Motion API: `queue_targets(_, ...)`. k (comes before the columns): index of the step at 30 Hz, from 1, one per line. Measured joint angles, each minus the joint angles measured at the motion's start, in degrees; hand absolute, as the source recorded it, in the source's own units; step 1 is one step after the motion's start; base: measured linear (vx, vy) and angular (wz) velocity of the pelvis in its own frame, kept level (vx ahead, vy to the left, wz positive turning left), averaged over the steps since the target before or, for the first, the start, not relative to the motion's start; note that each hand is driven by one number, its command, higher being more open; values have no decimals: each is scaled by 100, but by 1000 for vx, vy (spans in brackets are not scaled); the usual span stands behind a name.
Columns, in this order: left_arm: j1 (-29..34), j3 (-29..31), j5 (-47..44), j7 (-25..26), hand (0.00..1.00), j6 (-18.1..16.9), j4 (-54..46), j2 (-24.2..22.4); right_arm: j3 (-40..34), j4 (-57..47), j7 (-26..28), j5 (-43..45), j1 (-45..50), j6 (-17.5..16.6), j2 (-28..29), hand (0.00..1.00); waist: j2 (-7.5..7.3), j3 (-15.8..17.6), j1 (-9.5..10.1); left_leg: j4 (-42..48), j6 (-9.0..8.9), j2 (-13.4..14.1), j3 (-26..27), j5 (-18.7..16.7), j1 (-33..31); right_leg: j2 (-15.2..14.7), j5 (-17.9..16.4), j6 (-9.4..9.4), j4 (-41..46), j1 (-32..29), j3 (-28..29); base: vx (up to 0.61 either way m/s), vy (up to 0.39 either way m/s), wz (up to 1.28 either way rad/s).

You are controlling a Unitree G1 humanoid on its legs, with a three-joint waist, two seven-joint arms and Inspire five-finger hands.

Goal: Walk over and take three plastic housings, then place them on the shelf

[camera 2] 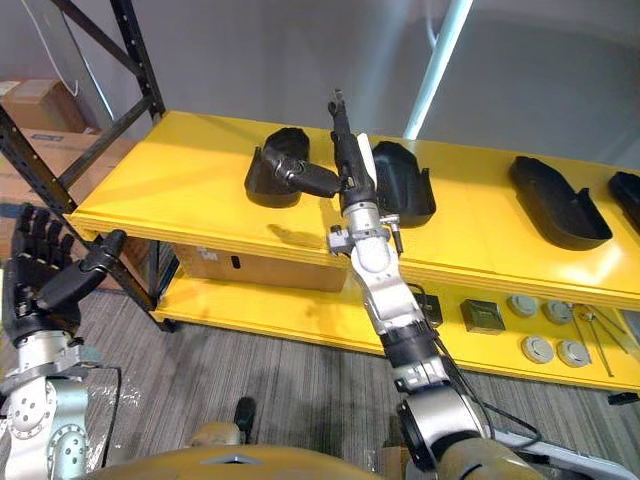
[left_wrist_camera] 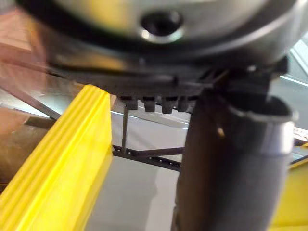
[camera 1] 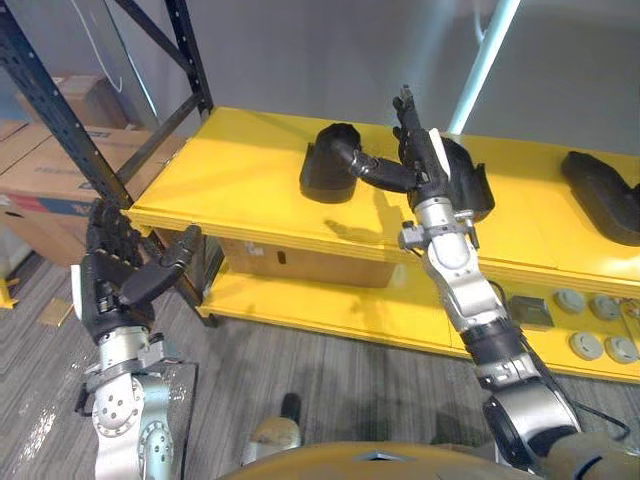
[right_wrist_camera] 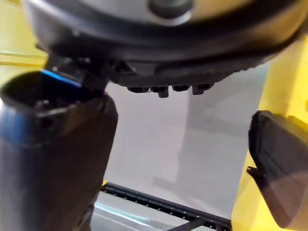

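Several black plastic housings lie on the upper yellow shelf (camera 1: 240, 190): one left of centre (camera 1: 328, 165), one in the middle (camera 1: 470, 185) and a longer one at the right (camera 1: 600, 195). My right hand (camera 1: 420, 155) is raised over the shelf between the first two, open, its fingers straight and pointing up and its thumb (camera 2: 310, 180) stretched toward the left housing; it holds nothing. In the right wrist view a housing (right_wrist_camera: 279, 163) shows at the right edge. My left hand (camera 1: 115, 270) hangs open off the shelf's left corner, empty.
A black rack upright (camera 1: 60, 120) stands at the left with cardboard boxes (camera 1: 40, 170) behind it. The lower yellow shelf (camera 1: 330, 300) carries a cardboard box (camera 1: 300, 262) and round metal parts (camera 1: 590, 320). A pale pole (camera 1: 485, 60) rises behind the shelf.
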Motion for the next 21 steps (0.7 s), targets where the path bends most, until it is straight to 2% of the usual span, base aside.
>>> queue_targets(4, 10, -93, -33, 0, 100, 1, 17, -103, -8, 796, -243, 129, -497, 169, 121, 100, 77, 240, 19, 1, 32, -45, -176, 43, -4, -8, -16, 20, 30, 83, -149, 7, -4, 23)
queue_targets(7, 12, -231, -135, -77, 100, 1, 36, -160, -123, 1507, -406, 249, -872, 180, 117, 100, 165, 423, 123, 0, 20, -80, -297, 62, -42, -46, -101, 46, 151, 78, -282, -13, 6, 24)
queue_targets(10, 47, -376, -230, -87, 100, -3, 50, -164, -261, 2154, -609, 244, -1431, 173, 92, 100, 299, 601, 167, 1, -39, -87, -425, 114, -225, -99, -219, 40, 417, -147, -378, -28, -9, 22)
queue_targets(12, 43, -517, -358, -109, 100, -43, 155, -179, -419, 2489, -811, 223, -1887, 111, 72, 100, 441, 778, 177, 7, -49, -89, -473, 164, -402, -147, -294, 49, 622, -376, -403, -32, -14, 14)
queue_targets(14, 38, -605, -458, -103, 100, -126, 295, -209, -468, 2632, -907, 215, -2064, 34, 46, 100, 498, 915, 181, 20, -41, -111, -481, 179, -431, -213, -371, 57, 786, -461, -404, 0, -26, 7)
queue_targets(21, 37, -834, -669, -65, 100, -254, 347, -244, -462, 3056, -1336, 73, -2307, -55, -146, 100, 520, 1038, 169, 27, 18, -204, -521, 223, -435, -426, -667, 135, 1256, -628, -415, 31, -52, 4)
